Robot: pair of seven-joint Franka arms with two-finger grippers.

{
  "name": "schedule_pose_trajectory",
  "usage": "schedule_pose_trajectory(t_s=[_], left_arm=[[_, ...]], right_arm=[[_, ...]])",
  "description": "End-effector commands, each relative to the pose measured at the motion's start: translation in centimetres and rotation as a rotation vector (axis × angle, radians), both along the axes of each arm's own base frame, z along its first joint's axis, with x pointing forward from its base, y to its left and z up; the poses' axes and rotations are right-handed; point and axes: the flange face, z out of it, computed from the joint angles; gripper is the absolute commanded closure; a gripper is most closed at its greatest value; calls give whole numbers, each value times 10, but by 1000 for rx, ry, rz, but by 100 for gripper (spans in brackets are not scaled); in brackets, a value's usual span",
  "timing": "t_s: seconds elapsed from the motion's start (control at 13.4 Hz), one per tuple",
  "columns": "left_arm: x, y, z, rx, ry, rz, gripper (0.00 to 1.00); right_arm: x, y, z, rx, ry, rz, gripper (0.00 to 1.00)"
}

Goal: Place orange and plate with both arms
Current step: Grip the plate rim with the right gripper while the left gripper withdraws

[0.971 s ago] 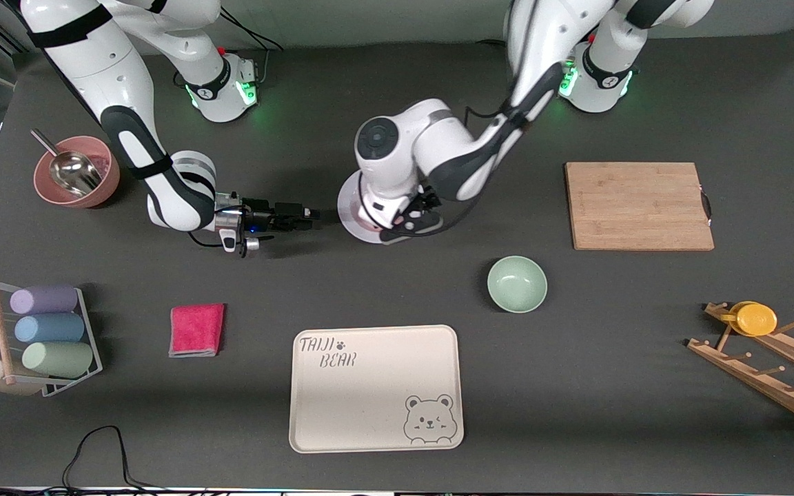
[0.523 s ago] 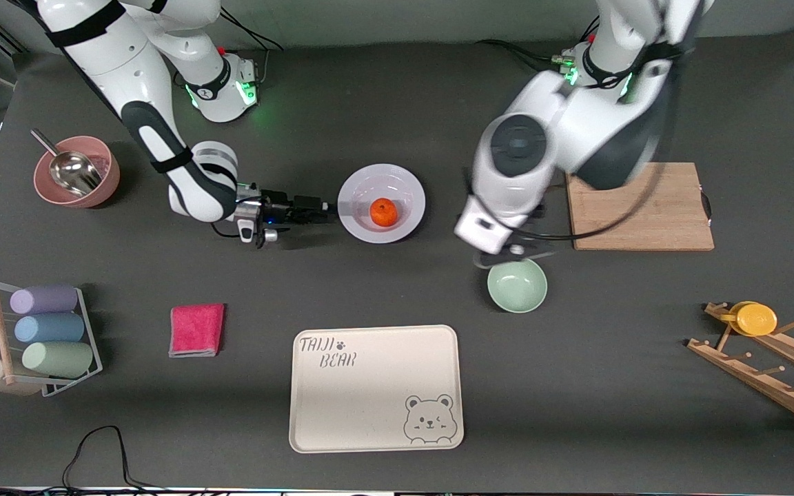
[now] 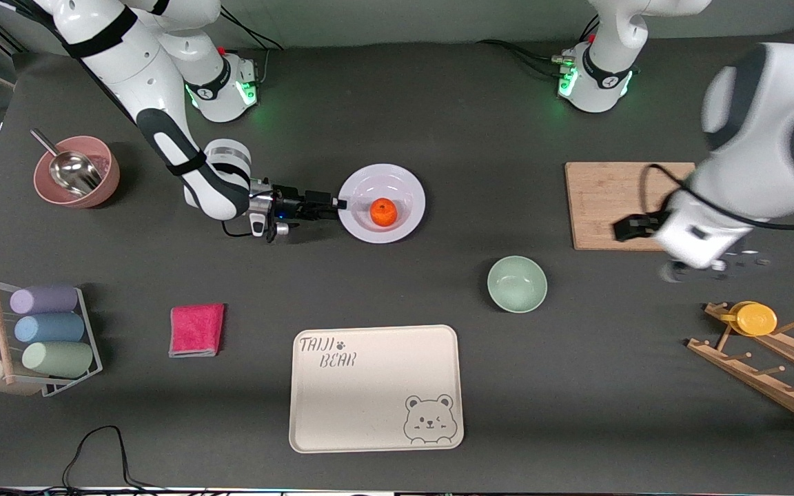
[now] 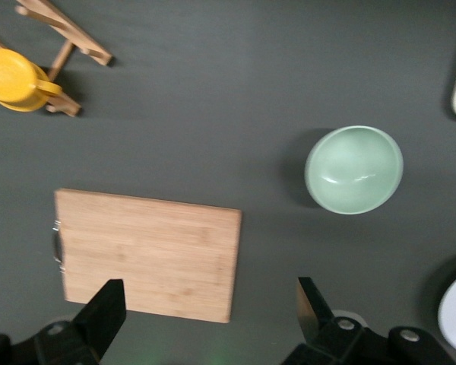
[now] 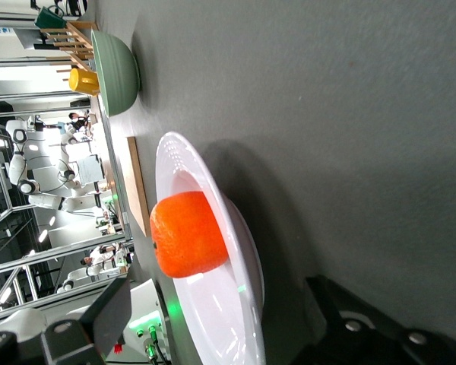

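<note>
Front view: the orange [image 3: 384,211] sits in the middle of the plate [image 3: 411,183], which rests on the table between the two arms' bases. The left gripper [image 3: 628,226] has swung away from the plate in the last second and now hangs over the cutting board [image 3: 611,200], toward the left arm's end of the table; its opening is unclear here. The right gripper [image 3: 333,204] has crept in and now sits at the plate's 9 o'clock rim, fingers apart, holding nothing.

Left wrist view: fingers spread wide and empty above the cutting board [image 4: 148,255]; the green bowl [image 4: 354,169] lies at 2 o'clock from the board.

Right wrist view: plate [image 5: 184,163] and orange [image 5: 188,234] close ahead, fingers astride the rim line, not closed.

Judgement: orange delivered; plate grasp comes next.
</note>
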Motion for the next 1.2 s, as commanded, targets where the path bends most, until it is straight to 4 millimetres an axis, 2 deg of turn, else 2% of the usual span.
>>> schedule_pose_trajectory(t_s=[0.0, 0.22, 0.37, 0.45, 0.6, 0.67, 0.75, 0.9, 1.05, 1.12], left_arm=[[-13, 41, 13, 40, 4, -26, 0], [-20, 62, 23, 74, 1, -2, 0], [-33, 62, 27, 80, -3, 0, 0], [-42, 59, 27, 85, -11, -5, 0], [-57, 54, 25, 91, -15, -13, 0], [-66, 60, 26, 95, -27, 1, 0], [-73, 58, 25, 90, -38, -3, 0], [-73, 50, 31, 78, -62, -15, 0], [-71, 44, 39, 73, -78, -29, 0], [-71, 47, 47, 74, -87, -23, 0]], right_arm=[[-6, 6, -3, -10, -16, -3, 1], [-8, 5, -6, -10, -32, 7, 14], [-9, 7, -5, -8, -34, 12, 22], [-9, 8, -5, -8, -34, 14, 31], [-11, 11, -5, -4, -45, 26, 56], [-11, 11, -6, -4, -51, 30, 66], [-12, 10, -8, -4, -50, 30, 76], [-12, 10, -9, -7, -47, 30, 98], [-9, 10, -8, -8, -52, 22, 100], [-8, 11, -7, -7, -47, 17, 100]])
